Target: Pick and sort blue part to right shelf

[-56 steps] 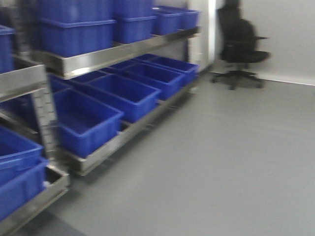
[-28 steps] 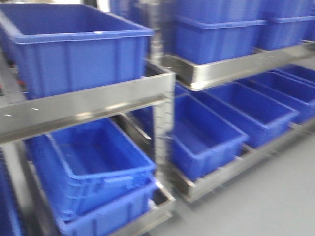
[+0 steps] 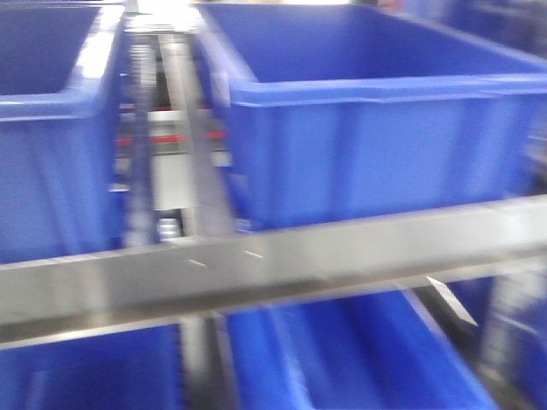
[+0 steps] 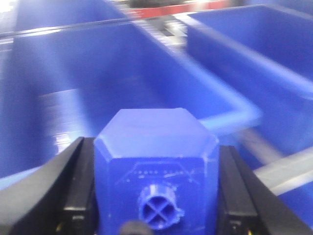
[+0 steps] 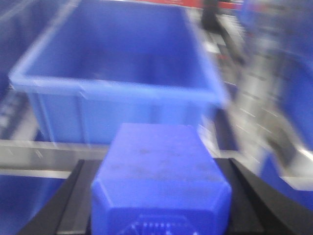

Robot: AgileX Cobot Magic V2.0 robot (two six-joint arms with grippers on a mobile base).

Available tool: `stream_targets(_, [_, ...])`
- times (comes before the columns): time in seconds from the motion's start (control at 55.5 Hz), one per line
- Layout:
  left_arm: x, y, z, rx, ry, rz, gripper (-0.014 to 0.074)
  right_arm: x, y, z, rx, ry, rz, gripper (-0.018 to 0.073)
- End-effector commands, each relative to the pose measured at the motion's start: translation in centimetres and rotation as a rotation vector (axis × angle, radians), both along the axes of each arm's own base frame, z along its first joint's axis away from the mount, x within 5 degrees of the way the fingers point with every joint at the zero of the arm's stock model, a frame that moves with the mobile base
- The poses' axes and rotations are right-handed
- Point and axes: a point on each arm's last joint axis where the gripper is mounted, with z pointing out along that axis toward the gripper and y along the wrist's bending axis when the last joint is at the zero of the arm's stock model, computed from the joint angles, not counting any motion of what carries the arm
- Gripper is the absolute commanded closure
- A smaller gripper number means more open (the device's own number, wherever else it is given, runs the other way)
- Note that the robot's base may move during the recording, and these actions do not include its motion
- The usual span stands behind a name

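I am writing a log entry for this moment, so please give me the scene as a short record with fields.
left claw: shut on a blue part, open blue bin beyond it
right claw: shut on a second blue part, facing another bin
shelf: steel front rail, blue bins above and below it
between upper bins: steel track
sharpness: all views blurred

Behind the front rail (image 3: 273, 273), the left bin (image 3: 51, 128) and the right bin (image 3: 367, 128) sit side by side, the roller track (image 3: 162, 171) between them (a lower bin (image 3: 359, 359) lies beneath the rail).
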Motion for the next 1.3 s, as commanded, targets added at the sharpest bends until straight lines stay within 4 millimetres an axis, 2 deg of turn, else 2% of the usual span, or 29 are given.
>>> stream_targets(0.0, [-0.72,0.06,1.59,-0.033,-0.132,-0.024,0.0338,-0.45,-0.12,1.73,0.010,-0.124,-0.001,0.0333])
stream_targets(1.279, [-0.72,0.06,1.59,-0.033,-0.132,-0.024,0.0338,-0.45,-0.12,1.73,0.010,-0.124,-0.001,0.0333])
